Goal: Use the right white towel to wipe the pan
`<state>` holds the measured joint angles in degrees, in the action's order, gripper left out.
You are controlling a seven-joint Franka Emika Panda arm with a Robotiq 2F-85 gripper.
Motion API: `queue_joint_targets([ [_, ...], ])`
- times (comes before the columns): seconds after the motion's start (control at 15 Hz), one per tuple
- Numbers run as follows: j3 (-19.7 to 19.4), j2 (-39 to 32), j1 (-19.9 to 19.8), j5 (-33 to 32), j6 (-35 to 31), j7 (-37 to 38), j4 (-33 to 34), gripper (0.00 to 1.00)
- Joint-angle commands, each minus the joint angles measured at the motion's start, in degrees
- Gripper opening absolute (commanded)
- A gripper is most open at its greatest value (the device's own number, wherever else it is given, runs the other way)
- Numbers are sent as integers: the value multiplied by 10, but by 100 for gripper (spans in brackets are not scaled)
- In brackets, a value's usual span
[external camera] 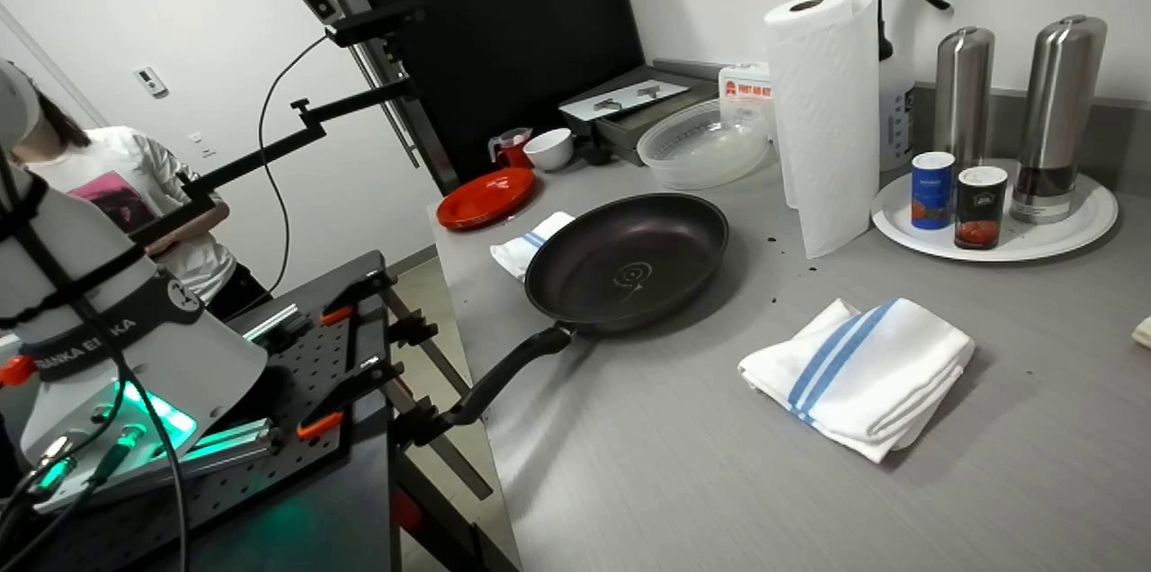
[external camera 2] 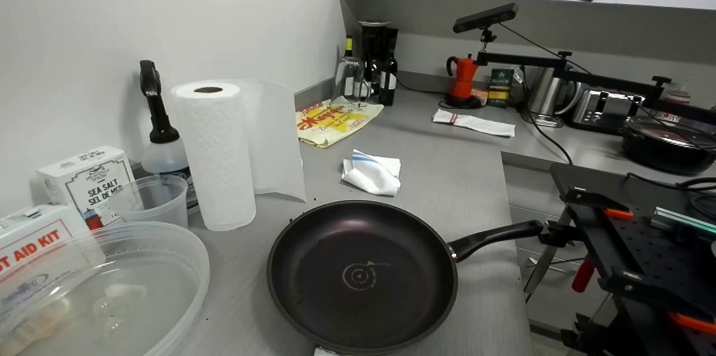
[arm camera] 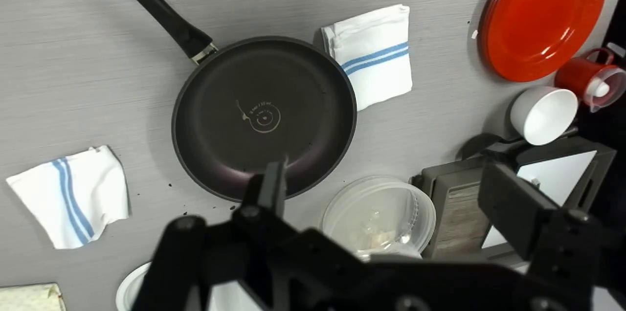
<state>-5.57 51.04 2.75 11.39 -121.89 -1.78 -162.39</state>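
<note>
The pan (external camera: 629,262) stands on the grey counter with its black handle over the front edge; it also shows in an exterior view (external camera 2: 363,277) and the wrist view (arm camera: 264,115). The right white towel (external camera: 859,374), folded with blue stripes, lies apart from the pan in both exterior views (external camera 2: 372,174). In the wrist view the right white towel (arm camera: 73,196) is at the left. A similar striped towel (arm camera: 376,61) lies at the pan's opposite side, partly hidden by it. My gripper (arm camera: 384,176) is wide open and empty, high above the counter, well away from the pan.
A paper-towel roll (external camera: 825,113) stands beyond the pan. A clear plastic tub (arm camera: 376,215), red plates (arm camera: 543,17) and a white bowl (arm camera: 543,115) stand to one side. A white plate with shakers (external camera: 994,244) stands by the wall. A black camera arm (external camera 2: 559,65) reaches out.
</note>
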Motion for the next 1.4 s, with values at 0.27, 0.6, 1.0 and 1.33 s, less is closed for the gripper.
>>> queue_joint_targets([
  [0.27,5,-1,-5,4,3,-4,2,100],
  [0.6,8,-6,-5,3,-1,-5,9,100],
  [1.0,24,-61,-2,3,-37,4,14,100],
  [1.33,55,-167,-11,-4,-145,43,14,100],
])
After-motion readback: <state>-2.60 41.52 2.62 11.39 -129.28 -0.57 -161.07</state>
